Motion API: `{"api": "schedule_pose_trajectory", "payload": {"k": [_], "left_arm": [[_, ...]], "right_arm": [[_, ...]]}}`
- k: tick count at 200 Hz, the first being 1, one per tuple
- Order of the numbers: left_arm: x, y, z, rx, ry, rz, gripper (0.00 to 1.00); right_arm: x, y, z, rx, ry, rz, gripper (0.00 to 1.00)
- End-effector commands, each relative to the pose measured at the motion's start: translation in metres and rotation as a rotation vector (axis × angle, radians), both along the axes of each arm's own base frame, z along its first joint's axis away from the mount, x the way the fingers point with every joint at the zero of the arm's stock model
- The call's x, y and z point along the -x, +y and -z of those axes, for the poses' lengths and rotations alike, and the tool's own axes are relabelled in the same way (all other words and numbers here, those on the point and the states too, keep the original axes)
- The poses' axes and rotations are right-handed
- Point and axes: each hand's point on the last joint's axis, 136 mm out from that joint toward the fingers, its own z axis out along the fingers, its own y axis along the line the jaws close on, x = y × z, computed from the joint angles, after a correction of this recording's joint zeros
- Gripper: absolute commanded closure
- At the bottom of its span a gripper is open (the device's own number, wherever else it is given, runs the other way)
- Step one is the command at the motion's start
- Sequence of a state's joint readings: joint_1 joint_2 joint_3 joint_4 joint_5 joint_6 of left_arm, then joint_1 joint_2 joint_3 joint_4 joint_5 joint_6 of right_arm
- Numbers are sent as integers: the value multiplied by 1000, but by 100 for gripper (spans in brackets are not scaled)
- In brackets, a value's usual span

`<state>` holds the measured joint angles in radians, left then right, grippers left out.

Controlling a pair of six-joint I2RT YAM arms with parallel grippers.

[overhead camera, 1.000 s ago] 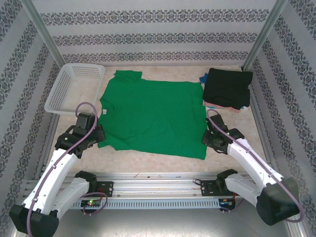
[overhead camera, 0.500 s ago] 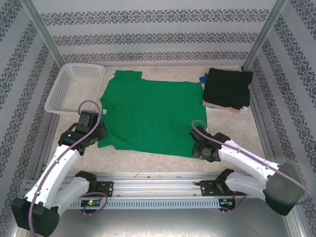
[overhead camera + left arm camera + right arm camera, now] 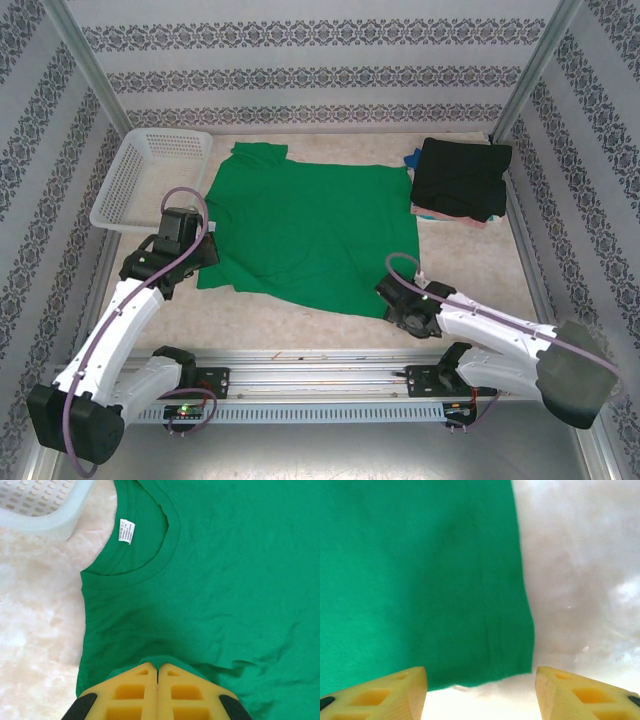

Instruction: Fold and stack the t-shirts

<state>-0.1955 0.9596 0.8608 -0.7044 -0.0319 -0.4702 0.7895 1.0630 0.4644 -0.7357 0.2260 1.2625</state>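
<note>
You are at the 1st fold of the bright green soft-fabric t-shirt (image 3: 310, 230), spread flat in the middle of the counter (image 3: 470, 260); 1 folded black t-shirt (image 3: 460, 175) tops the stack at the far right corner. Your left jaws are pressed fully together, pinching green fabric at the shoulder beside the collar; your right jaws stand well apart, holding nothing, over the hem's near right corner. Next, in my judgement: lower the right jaws, close on that corner, then lift both sides together.
</note>
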Motion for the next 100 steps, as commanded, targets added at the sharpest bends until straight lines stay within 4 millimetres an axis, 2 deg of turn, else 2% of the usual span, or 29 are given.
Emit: {"api": "schedule_pose_trajectory", "payload": {"k": [1,12,37,62,65,72,100], "left_arm": [[-8,0,-6,-9,-40,31,100],[-9,0,-6,-9,-41,36,100],[-12,-2,-5,0,-37,49,100],[-14,-3,-1,8,-26,54,100],[-14,-3,-1,8,-25,53,100],[-14,-2,1,7,-22,52,100],[-13,-2,2,10,-21,50,100]], "right_arm": [[2,-12,8,6,-59,152,41],[0,-17,8,18,-81,181,44],[-7,-29,0,49,-157,202,56],[-14,-25,1,-9,-205,213,72],[-10,-30,8,4,-193,209,74],[-9,-31,10,1,-190,209,76],[-9,-28,11,-1,-169,186,77]]}}
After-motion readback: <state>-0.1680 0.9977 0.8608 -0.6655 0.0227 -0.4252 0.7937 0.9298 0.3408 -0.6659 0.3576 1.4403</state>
